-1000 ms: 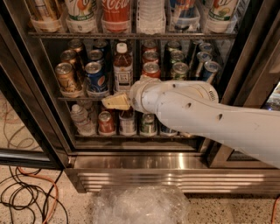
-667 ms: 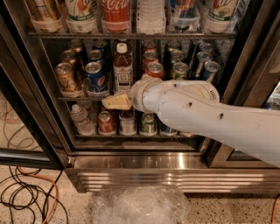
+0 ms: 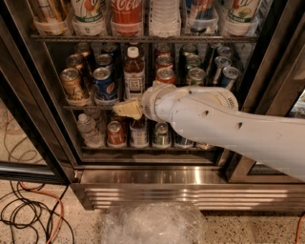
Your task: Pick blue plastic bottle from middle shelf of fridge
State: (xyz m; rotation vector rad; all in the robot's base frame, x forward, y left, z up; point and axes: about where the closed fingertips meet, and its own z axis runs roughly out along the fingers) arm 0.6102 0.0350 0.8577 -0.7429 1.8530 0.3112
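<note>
Hanging in same spot as one second before: gripper (image 3: pixel 127 109), at front of middle shelf (image 3: pixel 88 106), just under bottle (image 3: pixel 134 76). Hardly moved. Was open. Saw bottle upright on that shelf in fridge (image 3: pixel 152 193), between cans (image 3: pixel 105 83), not grabbed yet. Seemed stuck mid-reach.

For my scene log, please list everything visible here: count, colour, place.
tall clear plastic bottle with brown liquid: one, white cap, on thin dark wire middle shelf.
drink cans: many, mixed colours, middle and bottom shelves.
drink cans: several, top shelf.
ribbed clear water bottle: one, bottom shelf.
black-framed fridge: one, around shelves.
cables: black, orange, floor left.
crumpled clear plastic: one, floor.
white arm: one, from right.
tan gripper: one, at middle shelf edge, below bottle.
</note>
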